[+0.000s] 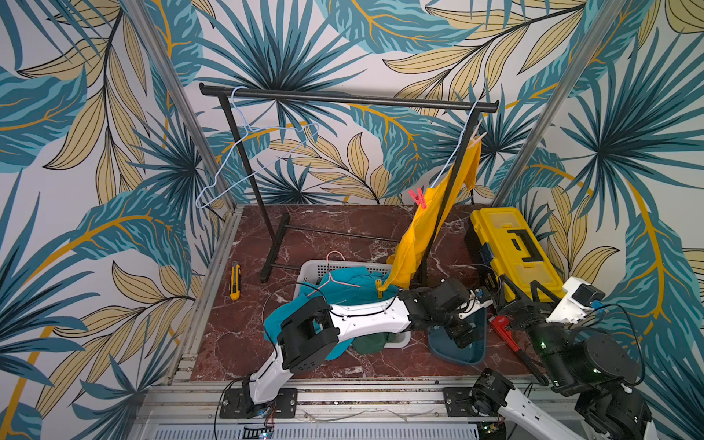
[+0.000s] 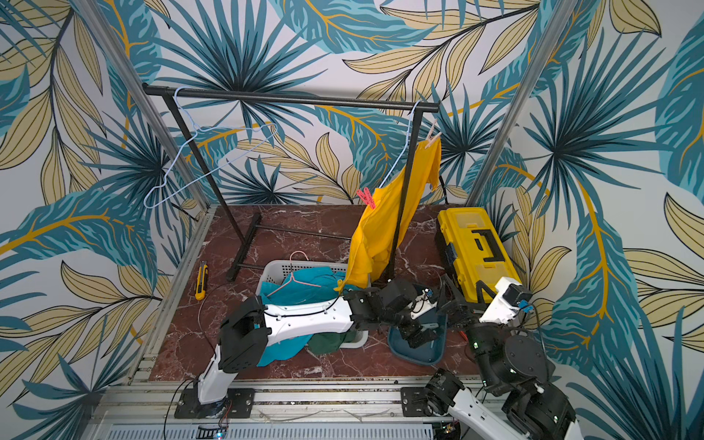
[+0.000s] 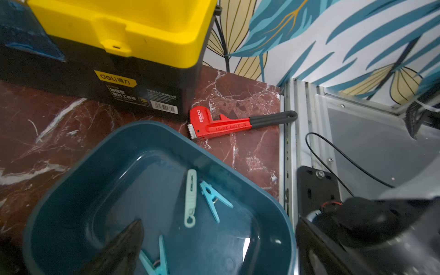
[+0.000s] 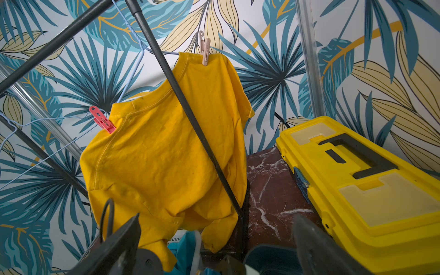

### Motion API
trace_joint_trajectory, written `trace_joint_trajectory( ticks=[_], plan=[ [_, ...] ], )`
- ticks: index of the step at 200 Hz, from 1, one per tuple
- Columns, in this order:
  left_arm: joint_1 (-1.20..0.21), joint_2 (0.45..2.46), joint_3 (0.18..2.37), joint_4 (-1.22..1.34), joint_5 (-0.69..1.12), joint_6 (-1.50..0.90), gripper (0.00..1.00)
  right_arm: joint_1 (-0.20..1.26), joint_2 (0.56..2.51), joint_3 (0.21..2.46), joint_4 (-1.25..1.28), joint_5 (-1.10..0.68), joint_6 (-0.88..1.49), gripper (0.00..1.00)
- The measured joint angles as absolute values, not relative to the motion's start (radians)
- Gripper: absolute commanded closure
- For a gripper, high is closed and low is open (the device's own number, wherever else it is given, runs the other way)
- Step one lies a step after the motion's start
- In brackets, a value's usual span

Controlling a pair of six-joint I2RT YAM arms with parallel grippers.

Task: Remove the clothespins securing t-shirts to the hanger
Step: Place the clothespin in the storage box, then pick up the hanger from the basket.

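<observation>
Rack post across yellow t-shirt

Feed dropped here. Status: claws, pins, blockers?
Left claw open over tray, three teal clothespins inside. Right claw open, empty. Red clothespin, peach clothespin clipped on yellow t-shirt. Rack post crosses it.

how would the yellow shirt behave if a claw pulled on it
Probably floppy: the yellow t-shirt hangs in soft folds. Likely light, since only the red-pink clothespin and the peach clothespin pin it up. It might catch on the rack post crossing it.
</observation>
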State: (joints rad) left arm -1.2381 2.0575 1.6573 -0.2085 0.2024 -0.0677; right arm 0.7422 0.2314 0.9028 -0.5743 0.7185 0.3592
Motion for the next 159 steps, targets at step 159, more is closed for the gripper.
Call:
trace_joint_trajectory(
  ticks=[159],
  plan=[
    [-1.312,1.426,1.178,-0.361,-0.19,-0.17,0.01,0.742,0.456,0.862,-0.473,0.675,0.366,0.01]
  ],
)
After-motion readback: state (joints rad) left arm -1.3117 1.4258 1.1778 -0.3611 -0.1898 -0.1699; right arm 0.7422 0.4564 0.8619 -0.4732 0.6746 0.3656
